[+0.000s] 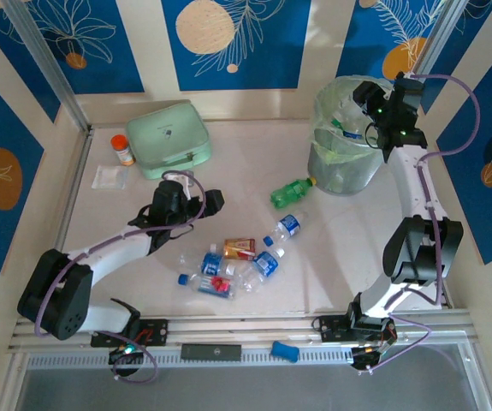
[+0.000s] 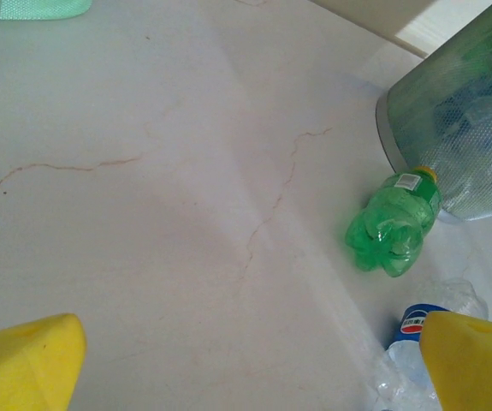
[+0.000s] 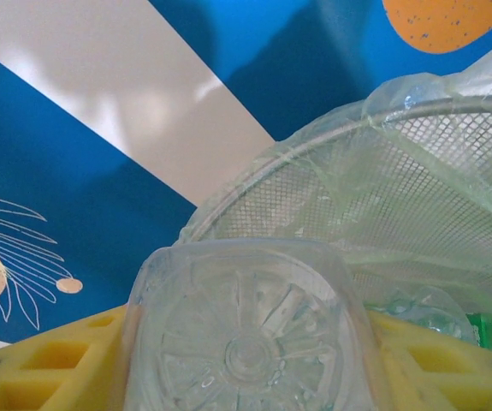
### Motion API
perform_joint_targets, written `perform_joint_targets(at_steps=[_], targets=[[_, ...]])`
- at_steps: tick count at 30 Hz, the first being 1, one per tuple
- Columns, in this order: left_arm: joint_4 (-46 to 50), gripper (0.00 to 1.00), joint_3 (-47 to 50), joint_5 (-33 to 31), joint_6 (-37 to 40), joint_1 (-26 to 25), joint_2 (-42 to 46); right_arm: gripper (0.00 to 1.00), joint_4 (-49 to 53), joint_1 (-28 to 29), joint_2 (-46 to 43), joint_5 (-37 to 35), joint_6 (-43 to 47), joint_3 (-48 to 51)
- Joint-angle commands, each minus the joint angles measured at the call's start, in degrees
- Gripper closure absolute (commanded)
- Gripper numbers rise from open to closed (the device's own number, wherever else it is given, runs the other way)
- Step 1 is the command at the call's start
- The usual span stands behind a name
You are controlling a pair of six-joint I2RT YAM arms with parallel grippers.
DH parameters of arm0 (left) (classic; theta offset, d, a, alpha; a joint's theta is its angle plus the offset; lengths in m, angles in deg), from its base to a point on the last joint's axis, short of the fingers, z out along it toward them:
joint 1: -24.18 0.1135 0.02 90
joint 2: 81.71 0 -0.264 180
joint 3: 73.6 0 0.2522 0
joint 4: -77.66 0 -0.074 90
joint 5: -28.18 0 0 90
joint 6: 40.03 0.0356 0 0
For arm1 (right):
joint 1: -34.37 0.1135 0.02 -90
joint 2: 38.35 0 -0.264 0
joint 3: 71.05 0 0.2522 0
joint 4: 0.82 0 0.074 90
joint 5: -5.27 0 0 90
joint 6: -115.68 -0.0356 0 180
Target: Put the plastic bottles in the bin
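Clamping clear bottle [image 3: 250, 334] between right gripper [image 3: 250, 372] fingers [image 3: 66, 368] over bin [image 3: 417, 188] (left gripper [image 2: 250, 360] fingers [image 2: 23, 368] standing wide apart); probably worth centring above the rim before letting go.

A green case [image 1: 174, 137] sits at the back of the table [image 1: 246, 167]. A small jar [image 1: 123, 150] with an orange lid stands just beside it.

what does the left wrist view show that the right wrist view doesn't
Left wrist: a green bottle lying on the table beside the bin, a blue-labelled bottle, a mint case corner. Right wrist: a clear bottle base-on between the yellow jaws, the blue patterned wall. Both: the mesh bin.
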Motion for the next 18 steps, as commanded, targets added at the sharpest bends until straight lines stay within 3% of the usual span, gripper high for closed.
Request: perform_joint_targets(at_steps=[1, 7, 18], targets=[[-0.2, 0.00, 1.0, 0.3, -0.4, 0.6, 1.5, 0.35, 1.9, -0.1, 0.9, 1.1, -0.8, -3.4], [-0.4, 0.00, 1.5, 0.3, -0.8, 0.6, 1.9, 0.24, 4.5, -0.3, 0.6, 0.0, 0.7, -5.8], [-0.2, 0.00, 1.1, -0.8, 0.3, 1.0, 2.5, 0.21, 2.8, -0.1, -10.0, -2.0, 3.5, 0.4]])
